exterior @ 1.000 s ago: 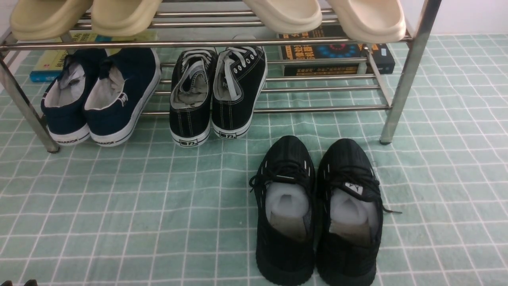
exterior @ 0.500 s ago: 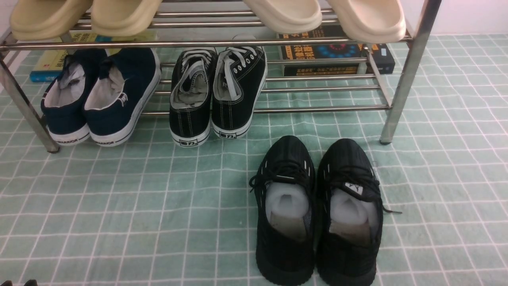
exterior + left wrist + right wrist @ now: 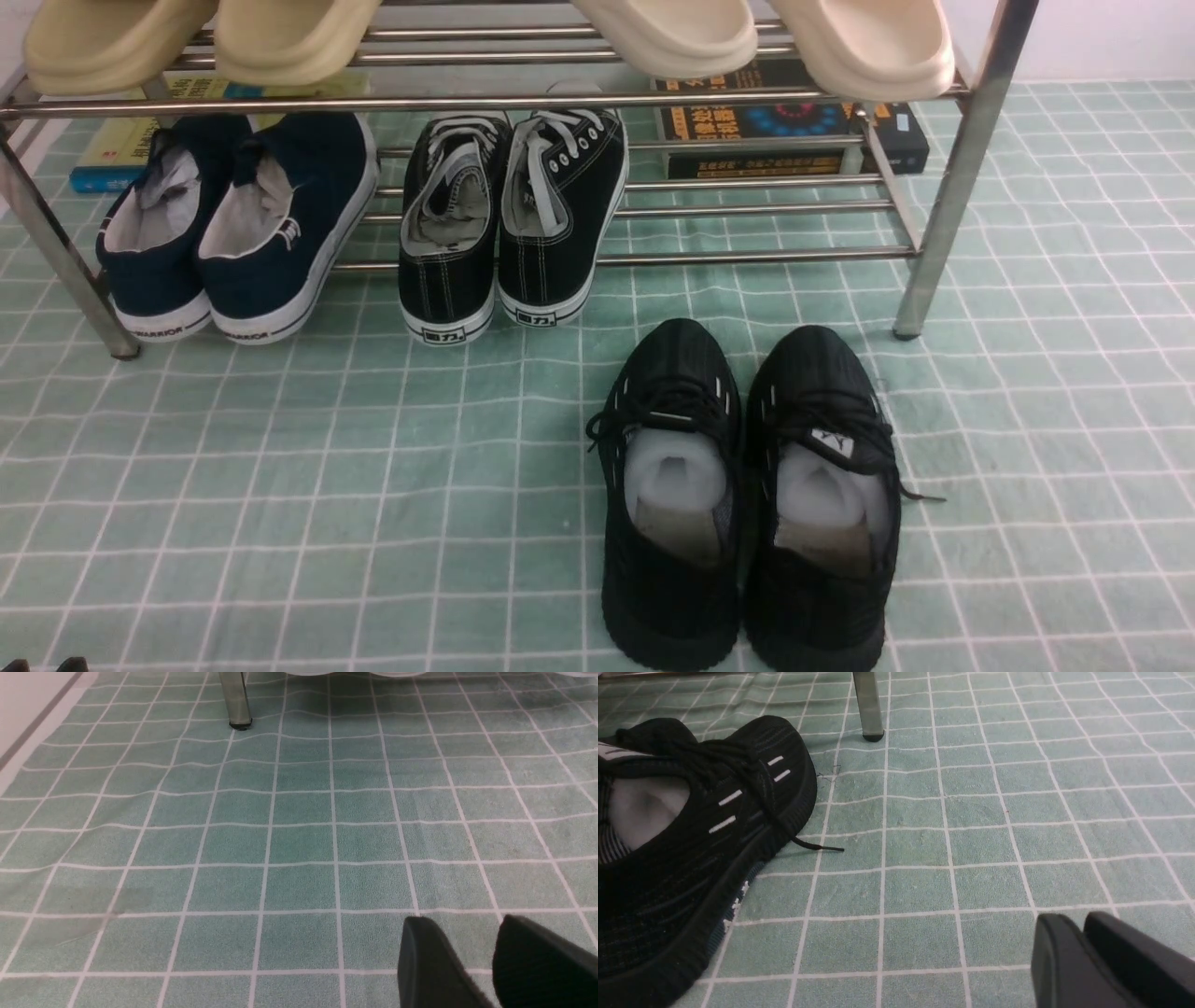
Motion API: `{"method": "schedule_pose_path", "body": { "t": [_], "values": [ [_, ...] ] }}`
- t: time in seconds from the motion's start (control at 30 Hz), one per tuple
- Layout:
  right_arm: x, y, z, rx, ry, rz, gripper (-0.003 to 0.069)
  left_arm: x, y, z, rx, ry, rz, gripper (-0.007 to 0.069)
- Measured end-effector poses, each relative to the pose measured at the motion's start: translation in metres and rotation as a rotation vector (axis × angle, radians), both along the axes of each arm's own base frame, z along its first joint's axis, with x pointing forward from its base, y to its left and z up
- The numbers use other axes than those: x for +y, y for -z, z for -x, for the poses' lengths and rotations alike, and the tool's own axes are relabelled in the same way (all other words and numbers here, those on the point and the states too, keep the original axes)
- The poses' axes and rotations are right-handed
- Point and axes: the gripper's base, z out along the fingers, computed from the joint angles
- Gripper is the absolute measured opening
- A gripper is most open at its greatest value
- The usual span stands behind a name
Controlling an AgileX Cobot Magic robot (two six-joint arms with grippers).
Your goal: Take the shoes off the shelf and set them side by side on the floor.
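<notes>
Both black mesh shoes stand side by side on the pale green grid floor (image 3: 280,485), toes toward the shelf: the left shoe (image 3: 672,495) and the right shoe (image 3: 822,504) touch along their inner sides. The silver tube shelf (image 3: 943,187) rises behind them. In the right wrist view one shoe (image 3: 691,858) lies well apart from my right gripper (image 3: 1073,919), which is slightly open and empty above the floor. My left gripper (image 3: 465,924) is open with only floor between its fingers, far from the shelf leg (image 3: 236,700).
On the lower tier sit navy slip-ons (image 3: 238,224) and black canvas sneakers (image 3: 509,224). Beige slippers (image 3: 672,33) rest on the upper tier. Books (image 3: 784,131) lie under the shelf at the back. A shelf leg (image 3: 868,704) stands beyond the shoe.
</notes>
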Motion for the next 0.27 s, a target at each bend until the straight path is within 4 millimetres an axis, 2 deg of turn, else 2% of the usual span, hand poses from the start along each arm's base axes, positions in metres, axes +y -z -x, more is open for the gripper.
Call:
{"method": "schedule_pose_path", "body": {
  "t": [0.27],
  "values": [
    [0.0000,0.0000,0.0000,0.000,0.000,0.000,0.0107,0.0000,0.0000,0.0000,0.000,0.000,0.000,0.0242]
  ]
}}
